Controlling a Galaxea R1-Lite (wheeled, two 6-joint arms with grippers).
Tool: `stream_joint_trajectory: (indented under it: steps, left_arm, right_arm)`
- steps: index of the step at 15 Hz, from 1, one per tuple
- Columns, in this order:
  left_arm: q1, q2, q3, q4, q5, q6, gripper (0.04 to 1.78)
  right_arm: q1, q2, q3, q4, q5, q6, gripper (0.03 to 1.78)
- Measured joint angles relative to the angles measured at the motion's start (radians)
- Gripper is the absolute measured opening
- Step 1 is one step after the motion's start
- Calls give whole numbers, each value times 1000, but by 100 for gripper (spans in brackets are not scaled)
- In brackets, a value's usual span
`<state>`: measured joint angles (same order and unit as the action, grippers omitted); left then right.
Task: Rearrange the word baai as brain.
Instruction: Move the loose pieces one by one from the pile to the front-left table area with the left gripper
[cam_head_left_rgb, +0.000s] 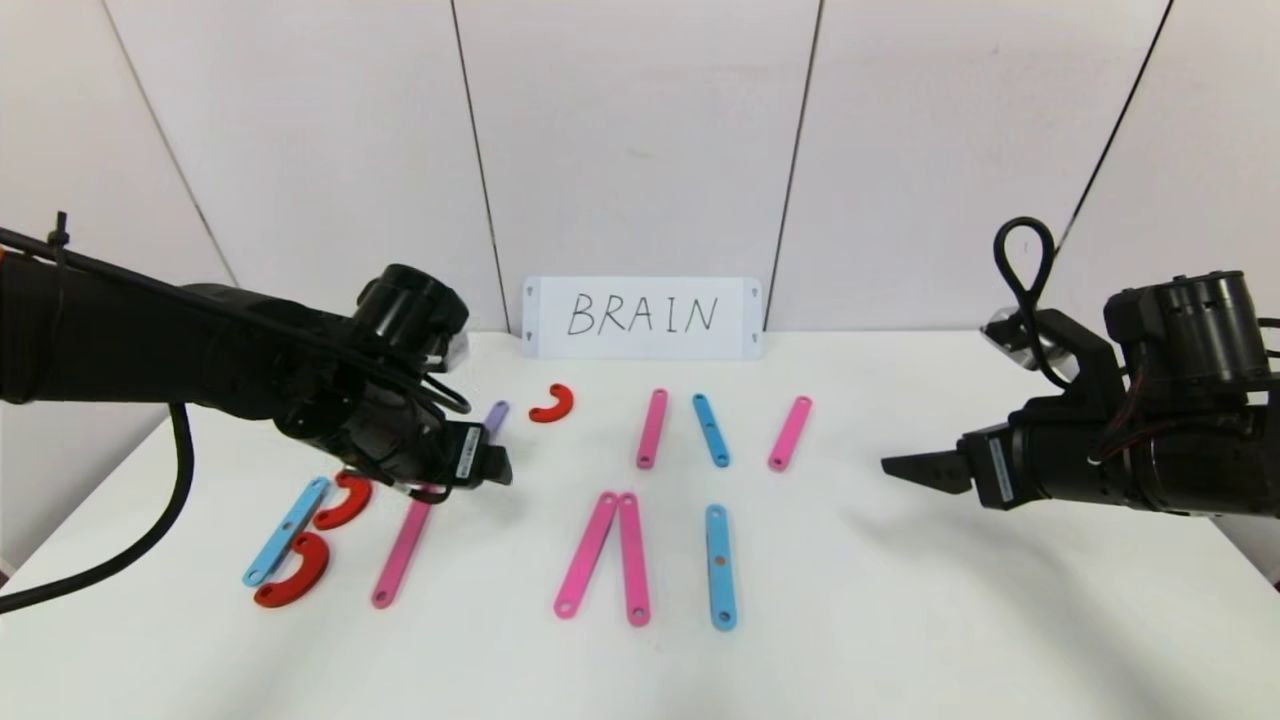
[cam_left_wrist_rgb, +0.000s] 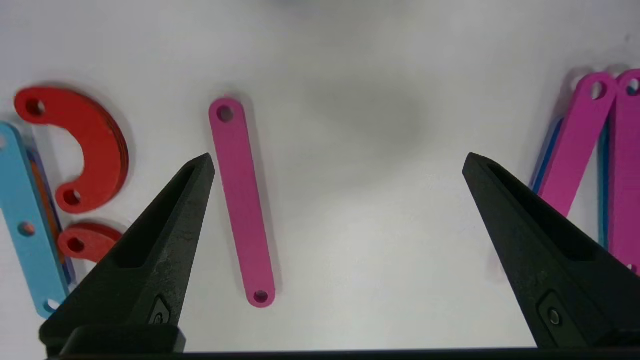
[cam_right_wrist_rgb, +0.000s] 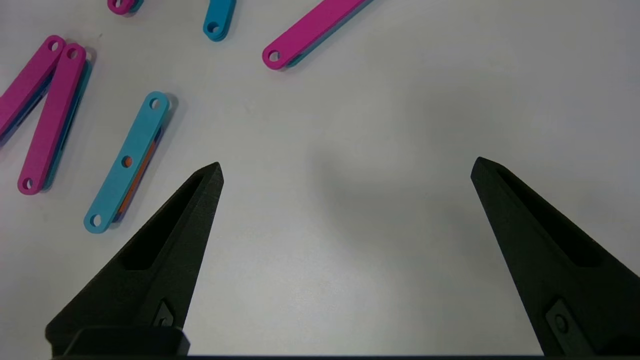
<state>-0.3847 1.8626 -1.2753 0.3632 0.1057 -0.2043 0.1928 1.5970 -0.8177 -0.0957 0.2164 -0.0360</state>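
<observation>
I am at a white tabletop (cam_head_left_rgb: 900, 620) with a plain white wall (cam_head_left_rgb: 640, 140) of tall panels behind it. A white card (cam_head_left_rgb: 642, 317) leans on that wall at the far side, with BRAIN written on it in black.

The flat letter pieces lie spread over the tabletop. On the near left is a blue bar (cam_head_left_rgb: 286, 530) with two red curves touching it, one farther (cam_head_left_rgb: 343, 502) and one nearer (cam_head_left_rgb: 294, 572). Just to the right of them lies a long pink bar (cam_head_left_rgb: 402, 550), tilted. Farther back are a purple bar (cam_head_left_rgb: 495, 415), partly hidden by my arm, and one more red curve (cam_head_left_rgb: 553, 404) lying by itself.

In the middle, two pink bars (cam_head_left_rgb: 606, 555) touch at their far ends and spread apart toward me. A blue bar (cam_head_left_rgb: 720, 566) lies to their right, pointing straight away from me. Behind these, a pink bar (cam_head_left_rgb: 652, 428), a slanted blue bar (cam_head_left_rgb: 711, 430) and another pink bar (cam_head_left_rgb: 790, 433) lie in a row, close but apart.

My left hand (cam_head_left_rgb: 490, 462) hangs over the far end of the long pink bar. Its fingers (cam_left_wrist_rgb: 165, 235) are spread wide and hold nothing.

My right hand (cam_head_left_rgb: 925, 470) hangs over bare tabletop on the right, well apart from all the pieces. Its fingers (cam_right_wrist_rgb: 165, 250) are spread wide too, with nothing in them.
</observation>
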Motion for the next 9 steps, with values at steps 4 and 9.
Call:
stream_joint_trajectory:
  steps: [4,9]
  left_arm:
    - [1,93,-166,1,-4,71,174]
    - [-5,257,-380,2,-8,80,174]
  right_arm:
    - [-1,0,-3,0,1,1,174]
    - [0,6,-5,-1,1,0,174]
